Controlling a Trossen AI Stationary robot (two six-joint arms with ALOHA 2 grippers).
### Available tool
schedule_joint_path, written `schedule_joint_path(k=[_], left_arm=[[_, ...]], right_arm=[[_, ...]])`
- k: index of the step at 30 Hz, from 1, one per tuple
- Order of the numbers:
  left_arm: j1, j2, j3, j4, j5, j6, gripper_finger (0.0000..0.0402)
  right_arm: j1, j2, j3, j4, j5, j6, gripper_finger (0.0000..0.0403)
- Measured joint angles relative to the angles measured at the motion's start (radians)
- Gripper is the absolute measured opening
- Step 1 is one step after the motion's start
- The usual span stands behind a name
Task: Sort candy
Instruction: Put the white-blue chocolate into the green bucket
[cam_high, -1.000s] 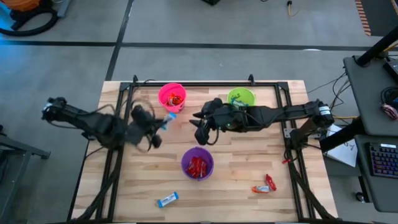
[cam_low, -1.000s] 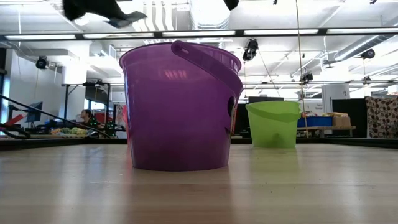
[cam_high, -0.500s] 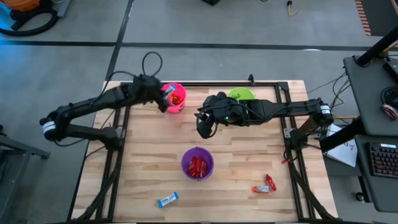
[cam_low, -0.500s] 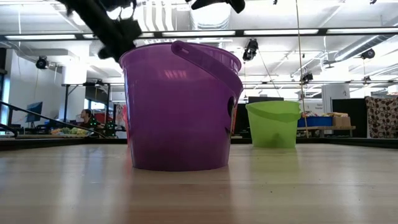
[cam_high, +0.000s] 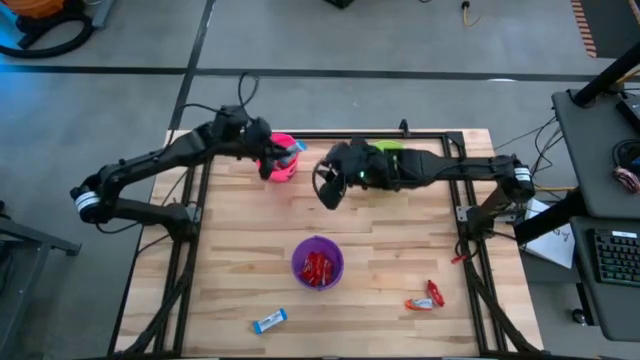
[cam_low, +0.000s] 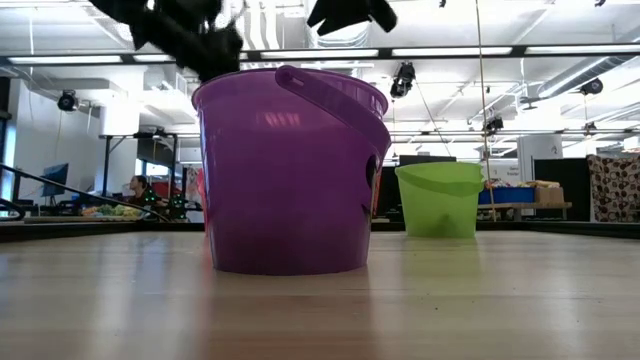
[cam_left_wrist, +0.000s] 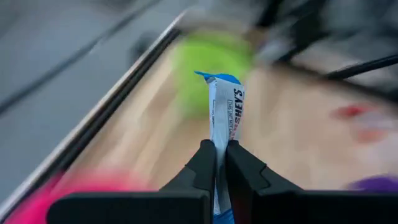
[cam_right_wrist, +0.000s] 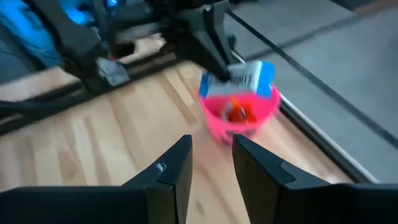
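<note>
As pinched in left claw (cam_left_wrist: 216, 163): blue-and-white wrapped candy (cam_left_wrist: 225, 111), upright, lettered.

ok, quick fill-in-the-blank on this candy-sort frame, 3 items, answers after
1. The left gripper is shut on a blue-and-white candy above the ____ cup.
2. The red candies lie in the ____ cup.
3. The right gripper holds ____.
4. A loose blue-and-white candy lies on the ____.

Missing words: pink; purple; nothing; table
</note>
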Motion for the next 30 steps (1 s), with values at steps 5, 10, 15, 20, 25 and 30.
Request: schedule_joint_path(k=[5,10,15,20,25,30], left_arm=[[-0.089,-0.045,0.050,0.098,-0.018,0.039,0.0002],[-0.148,-0.048,0.114,0.099,-0.183,0.082,0.0002],[-0.150,-0.023,0.152,0.080,-0.263,0.084,0.0001],[-0.151,0.005,0.187,0.085,-0.262,0.093,0.0001],[-0.151,0.048,0.221,0.087,-0.263,0.093,0.0001],[-0.151,0.087,0.248,0.084,-0.263,0.097,0.0001]], right_arm=[[-0.094,0.000,0.000,0.165,-0.158,-0.095,0.0127],[-0.172,-0.007,0.002,0.261,-0.199,-0.151,0.0161],[-0.236,-0.008,0.015,0.281,-0.245,-0.166,0.0194],[-0.299,0.000,0.014,0.309,-0.379,-0.155,0.0209],[-0.336,0.036,0.014,0.353,-0.478,-0.152,0.0205],[-0.346,0.056,0.014,0.363,-0.504,-0.188,0.0158]])
